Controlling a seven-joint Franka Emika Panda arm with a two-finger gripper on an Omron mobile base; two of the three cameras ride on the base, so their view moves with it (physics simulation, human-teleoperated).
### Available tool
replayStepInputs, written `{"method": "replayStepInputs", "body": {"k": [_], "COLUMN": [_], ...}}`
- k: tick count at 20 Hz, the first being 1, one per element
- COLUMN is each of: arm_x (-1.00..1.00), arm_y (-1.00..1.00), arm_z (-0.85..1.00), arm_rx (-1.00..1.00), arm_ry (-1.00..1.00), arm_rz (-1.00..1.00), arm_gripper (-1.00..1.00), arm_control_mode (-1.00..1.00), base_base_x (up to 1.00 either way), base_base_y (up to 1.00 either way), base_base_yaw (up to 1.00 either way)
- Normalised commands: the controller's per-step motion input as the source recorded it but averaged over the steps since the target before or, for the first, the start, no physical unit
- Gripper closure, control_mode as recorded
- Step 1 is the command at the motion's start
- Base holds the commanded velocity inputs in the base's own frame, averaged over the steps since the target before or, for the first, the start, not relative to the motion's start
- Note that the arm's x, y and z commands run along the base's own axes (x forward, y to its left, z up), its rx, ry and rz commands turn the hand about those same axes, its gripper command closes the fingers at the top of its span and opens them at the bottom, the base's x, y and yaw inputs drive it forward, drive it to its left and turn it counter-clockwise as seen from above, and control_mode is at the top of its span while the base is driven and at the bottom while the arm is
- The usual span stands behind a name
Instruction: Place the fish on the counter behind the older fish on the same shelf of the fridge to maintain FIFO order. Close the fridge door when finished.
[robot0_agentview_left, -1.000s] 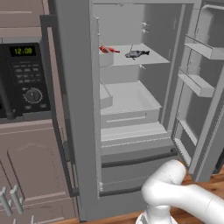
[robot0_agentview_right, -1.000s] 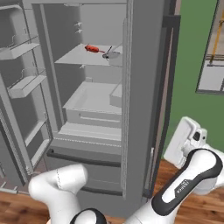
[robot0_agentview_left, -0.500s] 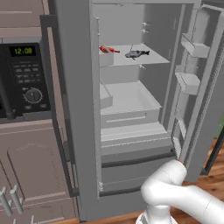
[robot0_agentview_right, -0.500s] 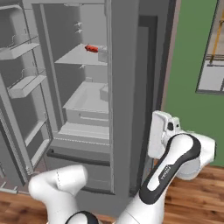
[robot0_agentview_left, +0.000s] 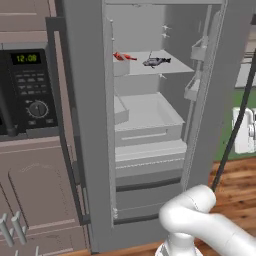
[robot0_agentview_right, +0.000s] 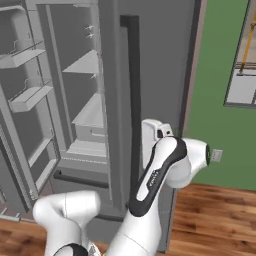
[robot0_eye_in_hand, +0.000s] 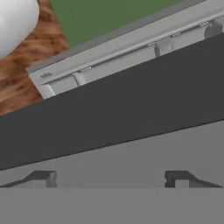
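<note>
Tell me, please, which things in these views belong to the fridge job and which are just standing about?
Job: fish and older fish on the shelf; fridge; its right door; gripper at that door.

Standing about: microwave; cabinet fronts; green wall.

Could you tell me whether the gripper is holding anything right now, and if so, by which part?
Nothing is held: in the hand view the gripper has its jaws apart with only the fridge door's surface ahead.

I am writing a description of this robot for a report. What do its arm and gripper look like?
The arm is glossy white with rounded tubular links, a black band with small white lettering along one link, and a green dot at one joint. The gripper shows two small dark finger tips.
</note>
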Motion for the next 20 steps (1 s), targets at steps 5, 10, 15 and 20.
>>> {"method": "replayStepInputs", "body": {"k": [5,10,15,20], "arm_x": [0.55,0.62,0.61,0.77], "arm_y": [0.53,0.06,0.00,0.00], "arm_z": [0.17,0.15,0.13,0.05], "arm_rx": [-0.04,-0.04,-0.05,-0.04], "arm_ry": [0.00,-0.01,-0.03,0.00], "arm_rz": [-0.03,-0.11,-0.15,-0.20], "arm_gripper": [-1.00,-1.00,-1.00,-1.00], "arm_control_mode": [-1.00,-1.00,-1.00,-1.00], "base_base_x": [0.00,0.00,0.00,0.00], "base_base_y": [0.00,0.00,0.00,0.00], "base_base_yaw": [0.00,0.00,0.00,0.00]}}
